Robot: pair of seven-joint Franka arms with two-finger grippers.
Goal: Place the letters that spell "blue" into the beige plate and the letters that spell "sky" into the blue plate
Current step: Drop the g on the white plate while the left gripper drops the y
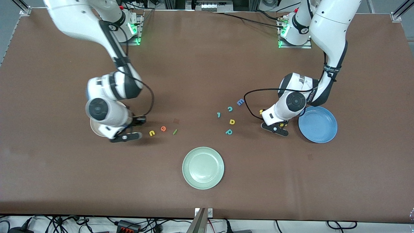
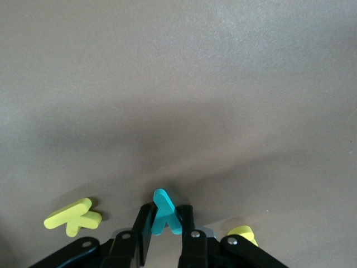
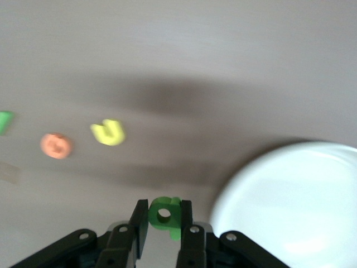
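Gripping green b point(image 3: 166, 216) beside beige plate point(image 3: 290, 206)

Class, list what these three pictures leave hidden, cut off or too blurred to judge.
- Front view: most of the beige plate is hidden under the right arm.
- Front view: both gripped letters are covered by the arms' wrists.
- Right wrist view: the loose letters on the table are motion-blurred; the plate is cut by the edge.
- Left wrist view: the yellow s is partly hidden by the left gripper, which holds the teal y.
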